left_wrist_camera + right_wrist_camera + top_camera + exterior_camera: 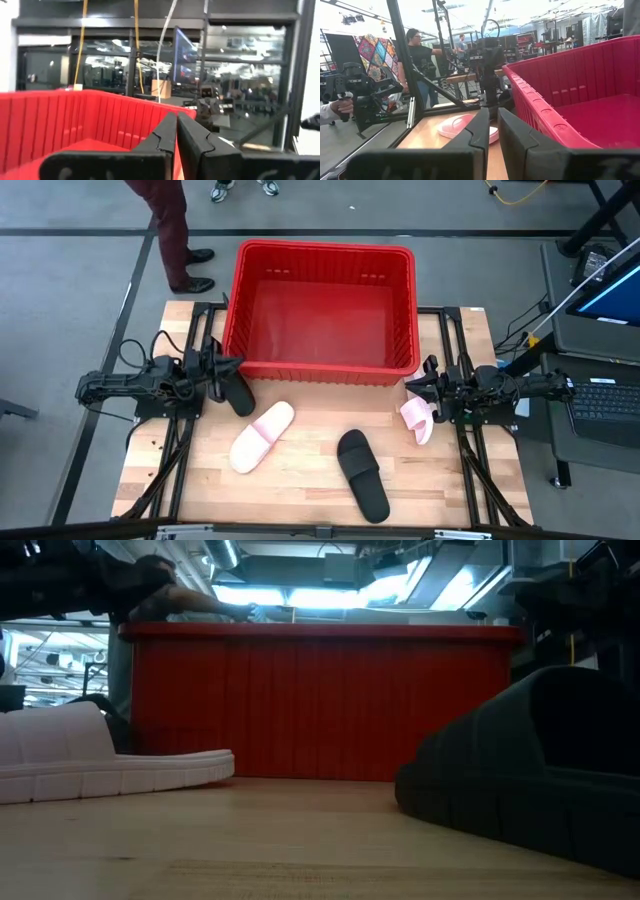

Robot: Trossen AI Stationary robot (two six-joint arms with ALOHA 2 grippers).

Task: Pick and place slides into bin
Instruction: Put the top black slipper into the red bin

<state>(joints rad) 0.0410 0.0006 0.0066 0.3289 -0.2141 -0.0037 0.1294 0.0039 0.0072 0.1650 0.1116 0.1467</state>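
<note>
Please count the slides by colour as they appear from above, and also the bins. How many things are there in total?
Pale pink slides: 2, one on the table, one at the right gripper
Black slides: 2, one on the table, one at the left gripper
Red bin: 1
Total: 5

We see the bin (322, 308) at the table's (300, 490) far edge. Before it lie four slides: one beside the left claw, one (262, 436) left of centre, one (362, 475) toward the near edge, one (417, 419) tilted at the right edge beside the right claw (420, 385).
</note>
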